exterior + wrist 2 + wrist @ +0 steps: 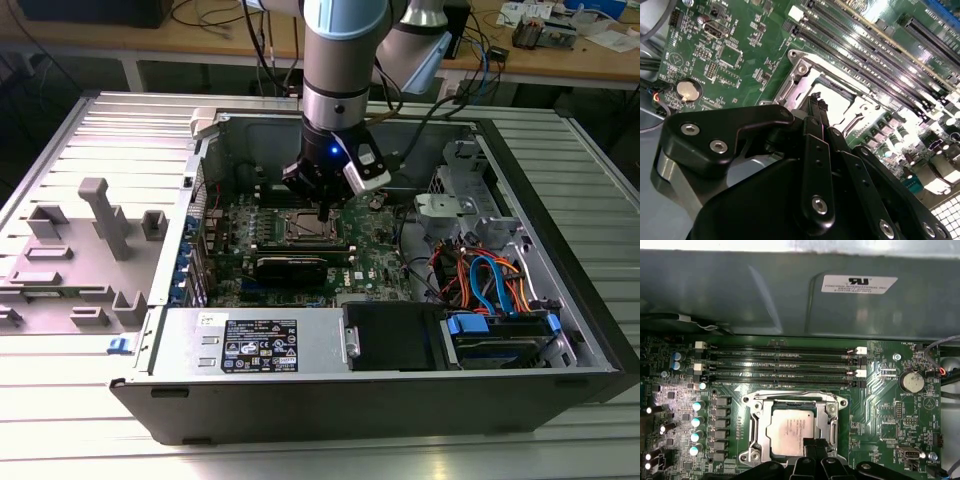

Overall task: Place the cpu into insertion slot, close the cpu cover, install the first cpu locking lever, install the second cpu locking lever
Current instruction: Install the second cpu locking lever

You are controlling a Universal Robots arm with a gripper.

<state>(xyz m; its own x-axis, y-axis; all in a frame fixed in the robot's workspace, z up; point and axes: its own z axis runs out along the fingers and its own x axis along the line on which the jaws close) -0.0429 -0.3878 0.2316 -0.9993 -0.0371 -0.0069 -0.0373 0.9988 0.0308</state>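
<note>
First wrist view: the cpu (792, 429) is seen seated in the insertion slot (756, 426), silver top facing up, with the cpu cover (832, 421) folded down around it so the chip shows through the big square window. A thin wire lever (790, 394) is seen running along the socket edge nearest the 4 long black memory slots (780, 365). The gripper (815, 446) is parked right over the socket edge farthest from those slots, its black fingertips (810, 445) pressed together with nothing pinched between them, tips touching or just above the cover frame, hard to tell which.

Over in the second wrist view, the same closed-up gripper (816, 100) is seen from behind, its tip sitting at the chip's edge, and a coin battery (687, 90) is spotted on the green motherboard (740, 55) well apart from the socket.

Exterior view: an open computer case (560, 300) is laid on its side on a ribbed metal table (100, 130), and everything is packed inside it: the motherboard (375, 250), a long black card (290, 268) just beside the socket, a power supply box (250, 345) along the near wall, plus orange and blue cables (480, 275) bundled toward the exterior view's right. The arm (340, 70) is reaching down into the case, gripper (322, 212) at the socket. A grey plastic holder (80, 250) is sat on the table outside the case, at the exterior view's left.
</note>
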